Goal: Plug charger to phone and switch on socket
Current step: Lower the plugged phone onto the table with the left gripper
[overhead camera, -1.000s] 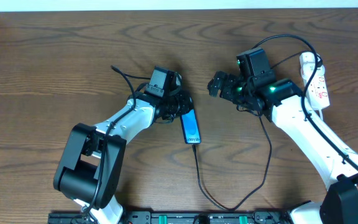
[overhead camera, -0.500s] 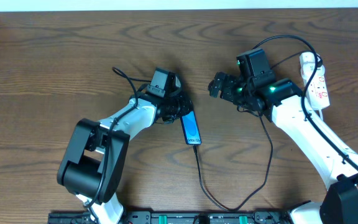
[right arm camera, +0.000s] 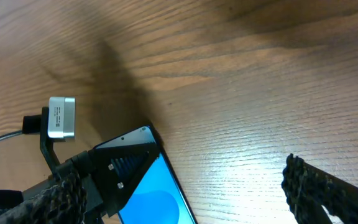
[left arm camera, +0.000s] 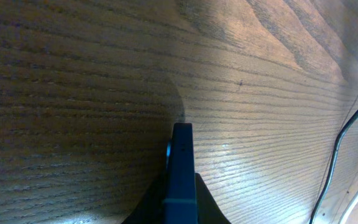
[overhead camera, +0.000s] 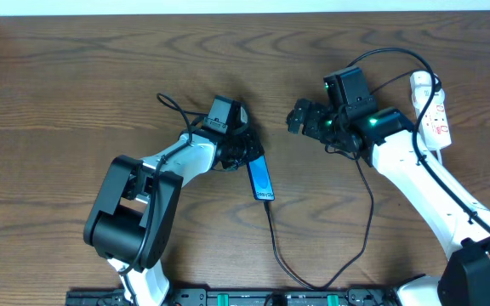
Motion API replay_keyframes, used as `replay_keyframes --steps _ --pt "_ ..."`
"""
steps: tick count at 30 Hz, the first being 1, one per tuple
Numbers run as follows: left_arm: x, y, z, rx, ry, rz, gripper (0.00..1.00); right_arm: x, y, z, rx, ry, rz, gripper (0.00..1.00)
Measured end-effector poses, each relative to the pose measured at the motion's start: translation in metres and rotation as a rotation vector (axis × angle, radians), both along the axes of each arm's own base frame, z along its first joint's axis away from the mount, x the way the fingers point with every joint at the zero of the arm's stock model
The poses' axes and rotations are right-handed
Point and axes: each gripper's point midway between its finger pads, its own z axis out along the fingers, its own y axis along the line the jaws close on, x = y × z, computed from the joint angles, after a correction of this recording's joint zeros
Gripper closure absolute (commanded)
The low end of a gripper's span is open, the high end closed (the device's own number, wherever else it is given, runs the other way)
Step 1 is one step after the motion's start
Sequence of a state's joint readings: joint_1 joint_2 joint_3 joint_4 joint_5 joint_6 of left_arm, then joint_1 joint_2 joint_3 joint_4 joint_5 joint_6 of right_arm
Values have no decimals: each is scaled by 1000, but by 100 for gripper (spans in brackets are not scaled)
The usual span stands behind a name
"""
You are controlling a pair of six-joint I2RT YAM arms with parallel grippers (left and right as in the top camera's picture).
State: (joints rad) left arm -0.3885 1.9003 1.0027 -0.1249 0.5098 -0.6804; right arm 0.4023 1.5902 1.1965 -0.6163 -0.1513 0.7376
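No writing is legible; the red marks on the socket (overhead camera: 433, 110) at far right are too small to read. The left gripper (overhead camera: 243, 154) clamps the phone (overhead camera: 262, 178), with the charger (overhead camera: 276, 245) meeting its lower end. The right gripper (overhead camera: 301, 116) hangs spread open nearby. Since a second ago the left arm has moved only slightly, the phone staying about where it was

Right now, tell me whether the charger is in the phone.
In, it seems: overhead, the charger runs straight into the near end of the phone. The plug tip itself is too small to see.
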Motion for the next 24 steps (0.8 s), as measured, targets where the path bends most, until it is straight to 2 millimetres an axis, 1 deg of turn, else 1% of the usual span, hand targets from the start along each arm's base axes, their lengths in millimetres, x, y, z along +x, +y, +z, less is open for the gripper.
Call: replay_keyframes --steps 16,17,19,20,22,24 --pt "-1 -3 -2 -9 7 -8 92 0 -1 0 -4 -1 -2 1" --pt "-1 -3 -2 -9 8 -8 91 0 -1 0 -5 -1 -3 1" --pt "-1 -3 -2 -9 7 -10 84 0 -1 0 -6 -1 -3 1" --pt "-1 -3 -2 -10 8 -10 83 0 -1 0 -6 -1 -3 1" --pt "-1 -4 -1 -13 5 -12 76 0 -1 0 -6 -1 -4 1" --pt "0 -6 0 -21 4 -16 74 0 -1 0 -6 -1 -4 1"
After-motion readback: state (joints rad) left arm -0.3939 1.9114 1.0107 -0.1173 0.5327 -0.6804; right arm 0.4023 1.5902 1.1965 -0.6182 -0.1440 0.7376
